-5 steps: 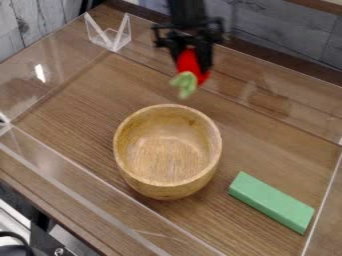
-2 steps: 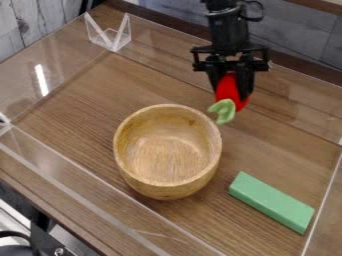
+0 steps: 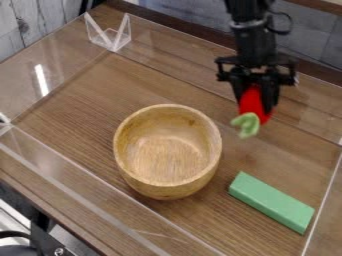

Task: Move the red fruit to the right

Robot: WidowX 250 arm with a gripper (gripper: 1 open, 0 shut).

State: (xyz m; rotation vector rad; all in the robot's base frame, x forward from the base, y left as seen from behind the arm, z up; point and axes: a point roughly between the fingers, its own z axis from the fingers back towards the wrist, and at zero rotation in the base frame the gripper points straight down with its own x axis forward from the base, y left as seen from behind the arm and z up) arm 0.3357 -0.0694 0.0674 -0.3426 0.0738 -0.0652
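The tool (image 3: 254, 97) is clamped on the red fruit (image 3: 250, 108), hanging cap-down above the counter (image 3: 80, 110) right of the wooden bowl (image 3: 167, 150); small, glossy and likely light, it looks best pinched across its red body.

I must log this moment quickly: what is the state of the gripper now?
Gripper: closed, holding the red fruit above the table.

I see a wood-grain tabletop (image 3: 94, 95) fenced by clear acrylic walls (image 3: 54, 60) (glare spots on them), grey planks behind.
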